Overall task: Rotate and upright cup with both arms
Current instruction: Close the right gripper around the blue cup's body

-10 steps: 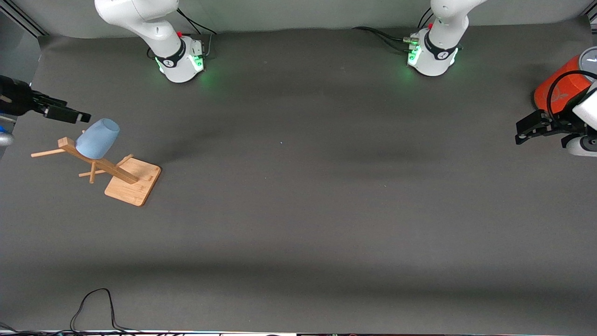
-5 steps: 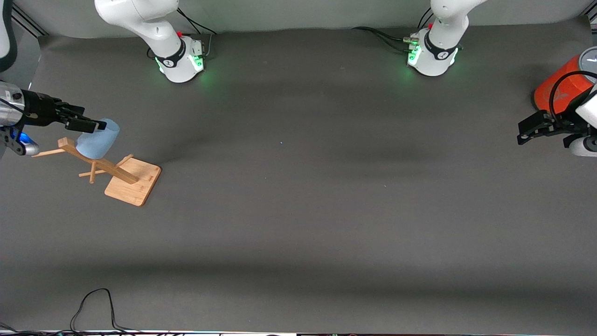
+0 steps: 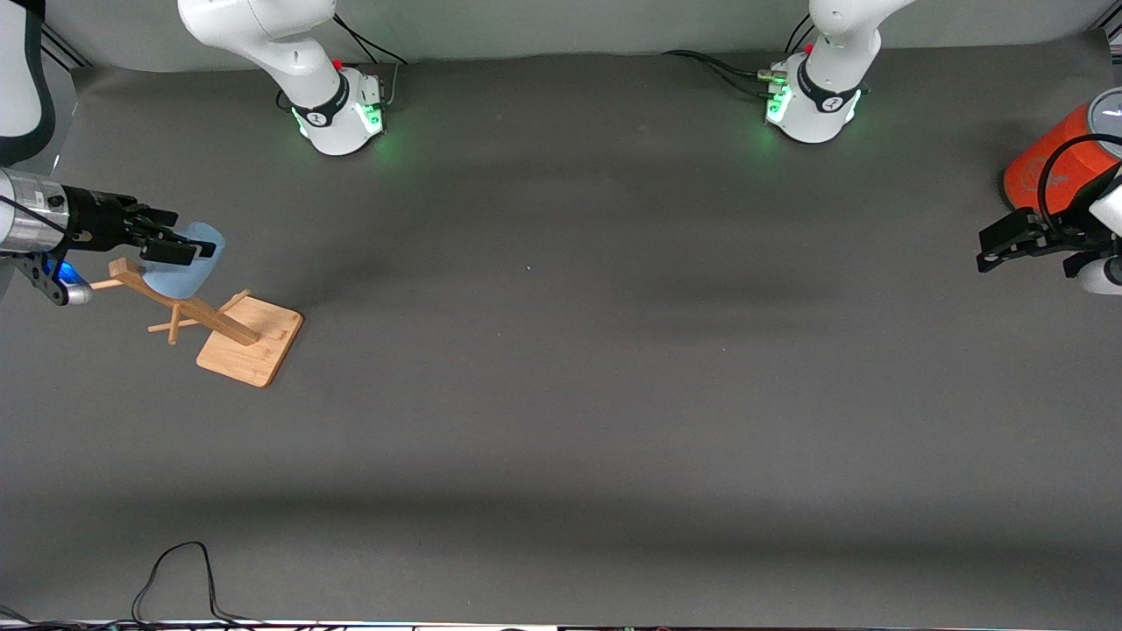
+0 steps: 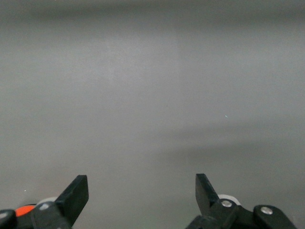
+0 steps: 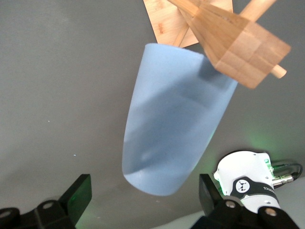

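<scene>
One cup (image 3: 186, 263), light blue, hung mouth-down and tilted on a peg of the wooden rack (image 3: 223, 329) at the right arm's end of the tabletop (image 3: 561, 394). I cannot see into the cup; its closed base points up and toward my right gripper (image 3: 171, 241). My right gripper is still above the cup, its two fingers spread wide, one on each side of the cup's base end; I cannot tell whether either finger touches the wall, and nothing is clamped. In the right wrist view the cup (image 5: 174, 124) fills the gap ahead of the right gripper (image 5: 143, 195), with the rack's post end (image 5: 238, 47) just beside the cup's rim. My left gripper (image 3: 999, 245) waits over the tabletop at the left arm's end, fingers fully apart, empty; in the left wrist view only bare tabletop shows past the left gripper (image 4: 142, 191). One orange cylinder (image 3: 1052, 166) stands near it. Count: one cup, one rack, one orange cylinder, four arms.
</scene>
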### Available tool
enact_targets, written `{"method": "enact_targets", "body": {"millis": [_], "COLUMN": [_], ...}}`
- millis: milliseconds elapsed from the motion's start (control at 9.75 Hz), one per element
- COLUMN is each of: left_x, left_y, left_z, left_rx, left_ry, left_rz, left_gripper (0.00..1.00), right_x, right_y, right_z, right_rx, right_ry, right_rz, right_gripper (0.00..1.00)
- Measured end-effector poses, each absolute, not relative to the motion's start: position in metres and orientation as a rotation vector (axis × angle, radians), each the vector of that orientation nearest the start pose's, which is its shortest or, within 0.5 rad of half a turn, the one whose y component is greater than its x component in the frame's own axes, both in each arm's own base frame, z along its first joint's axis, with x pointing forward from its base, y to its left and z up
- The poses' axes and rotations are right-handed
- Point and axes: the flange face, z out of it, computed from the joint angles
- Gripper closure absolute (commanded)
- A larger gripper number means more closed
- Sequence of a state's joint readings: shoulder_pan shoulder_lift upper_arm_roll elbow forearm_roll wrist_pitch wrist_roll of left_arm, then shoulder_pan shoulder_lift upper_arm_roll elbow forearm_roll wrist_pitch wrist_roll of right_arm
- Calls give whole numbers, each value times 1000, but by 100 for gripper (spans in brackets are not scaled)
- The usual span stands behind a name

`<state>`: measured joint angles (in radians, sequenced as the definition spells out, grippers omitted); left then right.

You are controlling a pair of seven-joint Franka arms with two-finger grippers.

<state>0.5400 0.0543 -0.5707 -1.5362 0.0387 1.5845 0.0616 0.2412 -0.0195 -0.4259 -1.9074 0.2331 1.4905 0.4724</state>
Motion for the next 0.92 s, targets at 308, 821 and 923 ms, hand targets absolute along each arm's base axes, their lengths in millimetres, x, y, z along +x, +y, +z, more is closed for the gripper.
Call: {"method": "enact_targets", "body": {"millis": [308,821,923], "left_x": [570,570,570], "left_y": [-5,-4,-4], "left_z": [616,615,615], "left_rx": [-3129,-3130,-3130], "left_ry": [144,144,144], "left_rz": [-3,0,1], "left_gripper": [0,0,0], "right_x": [499,499,500], "right_y": [-81,-92,-91], "right_z": [458,441,439], "right_rx": [-2672,-2581,-2566], "right_ry": [1068,1138,1143], "right_rz": [666,693,696], "right_gripper": [0,24,36]}}
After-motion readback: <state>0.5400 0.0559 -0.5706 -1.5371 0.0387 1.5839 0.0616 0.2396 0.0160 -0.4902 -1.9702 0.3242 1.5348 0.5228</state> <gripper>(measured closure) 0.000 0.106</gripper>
